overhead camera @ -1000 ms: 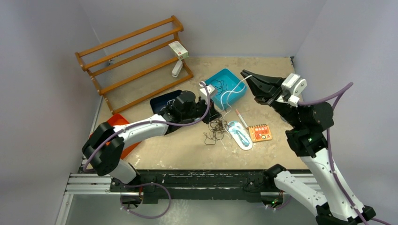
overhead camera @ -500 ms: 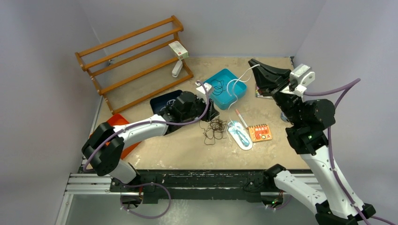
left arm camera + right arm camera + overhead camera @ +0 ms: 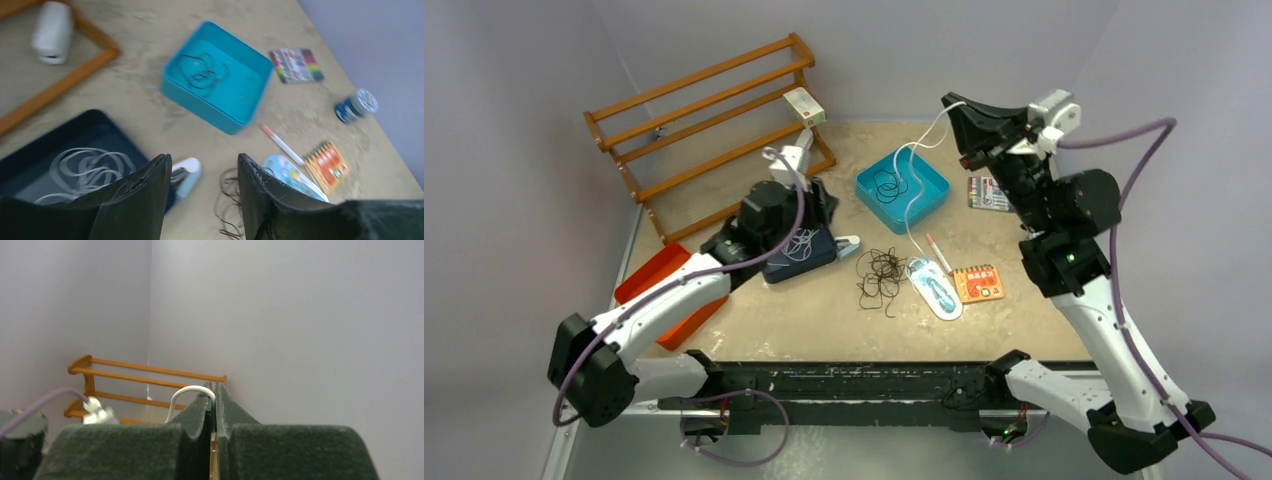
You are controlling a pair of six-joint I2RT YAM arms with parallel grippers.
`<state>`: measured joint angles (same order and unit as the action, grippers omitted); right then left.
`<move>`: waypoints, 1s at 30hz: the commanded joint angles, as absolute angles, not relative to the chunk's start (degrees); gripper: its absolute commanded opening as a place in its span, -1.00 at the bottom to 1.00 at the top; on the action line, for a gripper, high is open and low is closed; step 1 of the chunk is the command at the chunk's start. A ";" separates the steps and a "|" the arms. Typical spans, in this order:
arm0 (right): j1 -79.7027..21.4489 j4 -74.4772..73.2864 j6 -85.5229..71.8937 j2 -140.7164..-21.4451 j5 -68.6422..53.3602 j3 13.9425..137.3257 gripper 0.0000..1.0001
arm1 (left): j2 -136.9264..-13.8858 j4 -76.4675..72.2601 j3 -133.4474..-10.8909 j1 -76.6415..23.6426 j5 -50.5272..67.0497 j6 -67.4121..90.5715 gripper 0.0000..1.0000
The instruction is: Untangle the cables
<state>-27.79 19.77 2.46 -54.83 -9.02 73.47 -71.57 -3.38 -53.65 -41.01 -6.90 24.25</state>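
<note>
My right gripper is raised above the far side of the table, shut on a thin white cable. That cable arcs over its fingertips in the right wrist view and hangs down across the teal bin to the table. A black cable lies coiled inside the bin. The dark brown cable is a loose tangle mid-table. My left gripper hovers open and empty over the navy tray. The tray holds white cord loops. A white plug lies at its edge, below the jaws.
A wooden rack stands at the back left and an orange tray at the left edge. A pen, a blue-white packet and an orange notebook lie right of the brown tangle. A colour card and a blue bottle with a whitish cap sit further right.
My left gripper has opened, let go of the white plug and drawn back left over the navy tray. My right gripper has lifted the white cable higher and further back.
</note>
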 commanded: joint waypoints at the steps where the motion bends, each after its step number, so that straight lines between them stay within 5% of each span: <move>1: -27.76 17.10 0.71 -58.36 -9.23 77.64 -1.00 | -64.73 4.35 -53.99 -35.52 -18.06 26.93 0.04; 17: -28.59 15.04 -0.25 -71.05 -14.24 85.94 -1.00 | -55.16 16.50 -54.42 -33.91 -39.08 20.21 0.29; 30: -31.07 19.63 -3.51 -83.47 -13.49 92.79 -1.00 | -48.52 17.55 -52.39 -33.93 -49.64 21.26 0.30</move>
